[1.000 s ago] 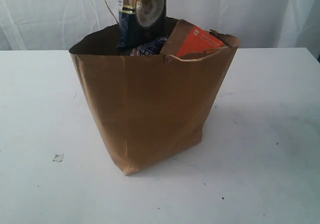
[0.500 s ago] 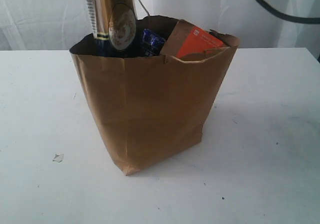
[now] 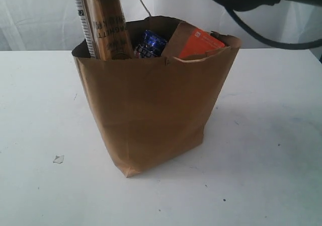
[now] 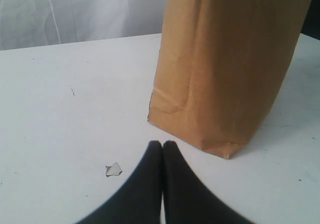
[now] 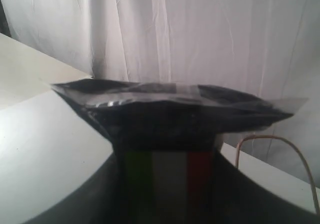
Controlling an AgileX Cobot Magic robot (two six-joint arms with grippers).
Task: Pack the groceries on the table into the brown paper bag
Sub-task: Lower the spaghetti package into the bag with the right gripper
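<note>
The brown paper bag (image 3: pixel 151 110) stands upright in the middle of the table (image 3: pixel 271 135). A long spaghetti pack (image 3: pixel 103 24) rises steeply out of the bag's left side, its lower end inside. My right arm reaches across the top of the exterior view. Its gripper (image 5: pixel 167 184) is shut on the pack's upper end (image 5: pixel 170 109), which has a green, white and red stripe. A brown pouch with an orange label (image 3: pixel 196 42) and a small blue carton (image 3: pixel 150 44) poke up inside the bag. My left gripper (image 4: pixel 162 145) is shut and empty, well above the table, outside the exterior view.
A small scrap of paper (image 3: pixel 58 159) lies on the table left of the bag, also visible in the left wrist view (image 4: pixel 113 169). A paper-cord handle (image 3: pixel 142 2) stands up behind the bag. A white curtain hangs at the back.
The spaghetti pack has moved left across the bag's mouth and turned. The right arm has come into view along the top. The left gripper has not changed.
</note>
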